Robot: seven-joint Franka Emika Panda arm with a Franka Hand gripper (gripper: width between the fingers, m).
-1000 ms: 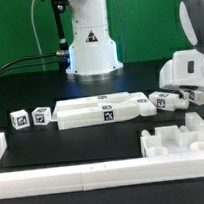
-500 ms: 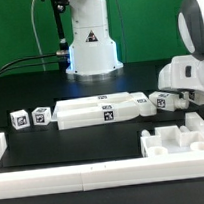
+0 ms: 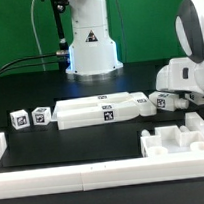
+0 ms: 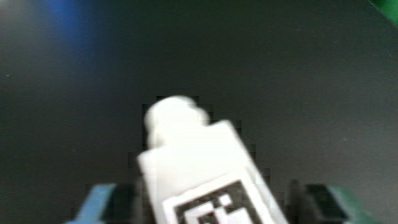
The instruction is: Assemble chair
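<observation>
While the claw [image 4: 214,195] hangs low at the exterior view's right of the tabletop [image 3: 54,144], its fingers [image 4: 111,205] flank the chair's tagged short leg [image 4: 192,150], gripped or not I cannot tell, with slabs [image 3: 101,111] and cubes [image 3: 19,119] lying further left.

Glossy white rounded arm [image 3: 191,74], triangle-marked base [image 3: 91,51], black cables [image 3: 26,62].

Two small tagged cubes [image 3: 16,119] near the table's [image 3: 64,143] edge at the exterior view's left, at least two long tagged slabs [image 3: 91,114] mid-table, one short tagged leg [image 3: 166,101] beside them, one notched block [image 3: 179,140] near the front edge.
</observation>
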